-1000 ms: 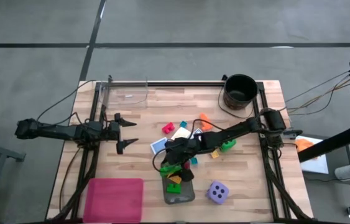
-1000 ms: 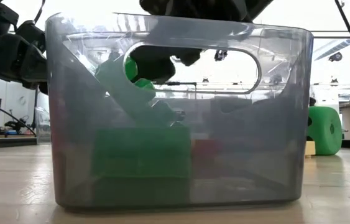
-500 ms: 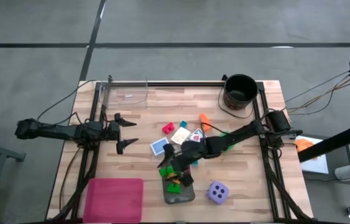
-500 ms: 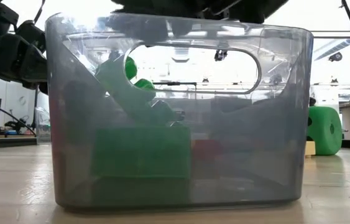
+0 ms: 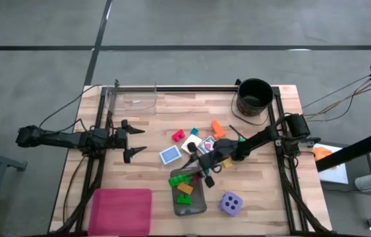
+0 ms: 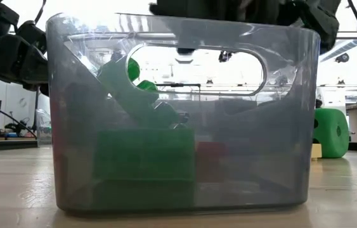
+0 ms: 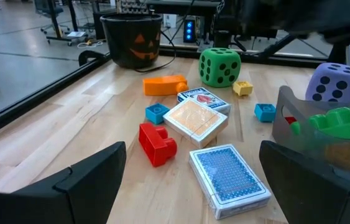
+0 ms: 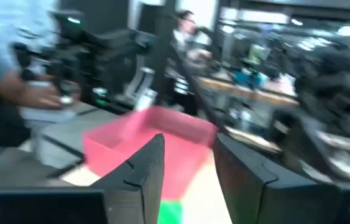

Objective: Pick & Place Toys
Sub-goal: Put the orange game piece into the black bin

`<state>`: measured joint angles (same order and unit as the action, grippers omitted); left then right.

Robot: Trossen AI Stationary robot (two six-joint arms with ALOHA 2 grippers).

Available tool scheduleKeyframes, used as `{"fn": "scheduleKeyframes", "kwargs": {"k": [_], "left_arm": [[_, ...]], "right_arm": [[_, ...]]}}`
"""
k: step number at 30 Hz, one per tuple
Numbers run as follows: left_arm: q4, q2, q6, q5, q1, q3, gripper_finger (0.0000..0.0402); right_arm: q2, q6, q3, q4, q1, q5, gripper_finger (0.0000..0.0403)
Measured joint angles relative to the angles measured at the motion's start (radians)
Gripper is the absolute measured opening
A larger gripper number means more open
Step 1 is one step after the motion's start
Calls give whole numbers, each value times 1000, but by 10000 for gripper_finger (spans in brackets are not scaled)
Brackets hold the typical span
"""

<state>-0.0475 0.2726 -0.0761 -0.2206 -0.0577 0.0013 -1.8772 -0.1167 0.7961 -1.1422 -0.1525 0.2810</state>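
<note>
The grey tray (image 5: 189, 196) holds green, orange and red blocks. One green block (image 6: 137, 88) leans with its upper end on the tray's left rim. My right gripper (image 5: 203, 170) hangs level just beyond the tray's far right corner, its fingers (image 8: 143, 171) apart with nothing between them. Loose toys lie farther back: a red block (image 7: 157, 143), an orange block (image 7: 165, 84), card packs (image 7: 227, 177), a green die (image 7: 219, 66). The purple die (image 5: 231, 203) sits right of the tray. My left gripper (image 5: 136, 140) waits open at the table's left.
A black bucket (image 5: 254, 97) stands at the far right corner and a pink tray (image 5: 122, 210) at the near left. A clear container (image 5: 132, 97) is at the far left. People and desks show beyond the table in the right wrist view.
My right gripper has risen out of the grey tray and drawn back toward the table's right and far side, tipping from pointing down to level. The leaning green block and the other blocks in the tray have stayed where they were.
</note>
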Motion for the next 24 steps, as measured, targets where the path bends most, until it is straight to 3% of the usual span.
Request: {"fn": "scheduleKeyframes", "kwargs": {"k": [6,16,24], "left_arm": [[0,3,0,0,0,0,369],[0,13,-3,2,0,0,369],[-1,13,-3,1,0,0,369]], "right_arm": [[53,16,-67,94,31,-225,140],[175,81,-74,433,66,-518,274],[295,196,-73,751,145,-587,347]]}}
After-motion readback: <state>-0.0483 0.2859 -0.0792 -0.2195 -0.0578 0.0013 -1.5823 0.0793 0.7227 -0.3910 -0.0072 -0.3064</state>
